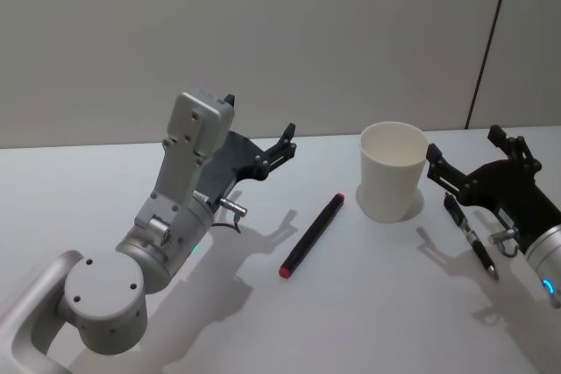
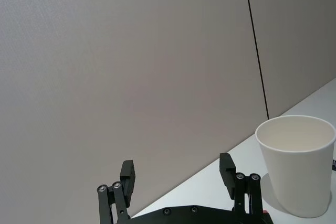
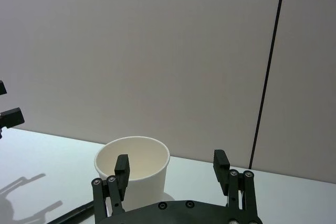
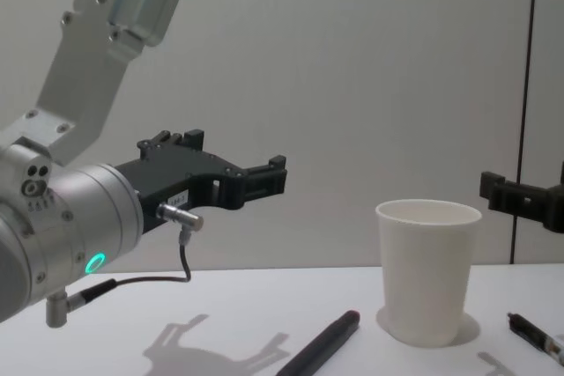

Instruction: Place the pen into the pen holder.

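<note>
Marker (image 1: 312,235), black, red-ended: lay flat on bench (image 1: 368,313), just left of paper cup (image 1: 392,171), ungrasped. Left tool (image 2: 177,170): spread apart, raised, farther left of cup. Right tool (image 3: 171,162): apart, right of cup, beside what seemed a ballpoint (image 1: 469,238). Recommended: straddle barrel crosswise, mid-length.

From my station I see a plain, matt wall (image 1: 263,41) in pale grey-beige running across the whole background — smooth panels, split toward the right by one thin dark vertical seam (image 1: 488,41). Its lower edge meets a flat white table (image 1: 368,321), which stretches toward me and out past both sides of the head view. The light is even and soft, leaving only faint grey shadows on the tabletop.
</note>
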Motion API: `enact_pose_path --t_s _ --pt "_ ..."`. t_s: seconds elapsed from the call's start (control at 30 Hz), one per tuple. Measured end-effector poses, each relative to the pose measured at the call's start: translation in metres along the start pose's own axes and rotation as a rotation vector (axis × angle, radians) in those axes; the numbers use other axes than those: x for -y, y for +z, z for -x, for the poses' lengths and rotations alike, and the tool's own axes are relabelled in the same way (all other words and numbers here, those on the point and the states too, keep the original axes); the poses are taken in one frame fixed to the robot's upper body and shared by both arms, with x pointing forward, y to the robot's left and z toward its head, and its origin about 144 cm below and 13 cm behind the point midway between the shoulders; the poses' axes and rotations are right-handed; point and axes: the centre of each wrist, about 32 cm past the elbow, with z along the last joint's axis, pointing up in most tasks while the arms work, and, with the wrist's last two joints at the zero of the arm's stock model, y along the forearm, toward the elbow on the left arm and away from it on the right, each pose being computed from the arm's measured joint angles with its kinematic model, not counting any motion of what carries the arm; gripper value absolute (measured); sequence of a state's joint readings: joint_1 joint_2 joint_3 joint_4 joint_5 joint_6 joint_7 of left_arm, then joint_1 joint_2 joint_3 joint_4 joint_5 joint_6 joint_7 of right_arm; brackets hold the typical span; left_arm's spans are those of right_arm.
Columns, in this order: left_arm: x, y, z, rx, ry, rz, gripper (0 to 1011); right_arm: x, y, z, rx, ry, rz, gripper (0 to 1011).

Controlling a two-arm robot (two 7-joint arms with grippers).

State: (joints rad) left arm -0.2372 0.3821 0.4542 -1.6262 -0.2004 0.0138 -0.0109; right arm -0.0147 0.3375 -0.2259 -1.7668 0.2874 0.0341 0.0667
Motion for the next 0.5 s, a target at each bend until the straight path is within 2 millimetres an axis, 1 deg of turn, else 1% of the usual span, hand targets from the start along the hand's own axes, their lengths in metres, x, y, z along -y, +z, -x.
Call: enact_pose_path --t_s 0.5 --pt "0.0 0.0 0.0 0.0 0.0 0.0 1001 0.0 0.0 0.0 0.0 0.0 0.0 1001"
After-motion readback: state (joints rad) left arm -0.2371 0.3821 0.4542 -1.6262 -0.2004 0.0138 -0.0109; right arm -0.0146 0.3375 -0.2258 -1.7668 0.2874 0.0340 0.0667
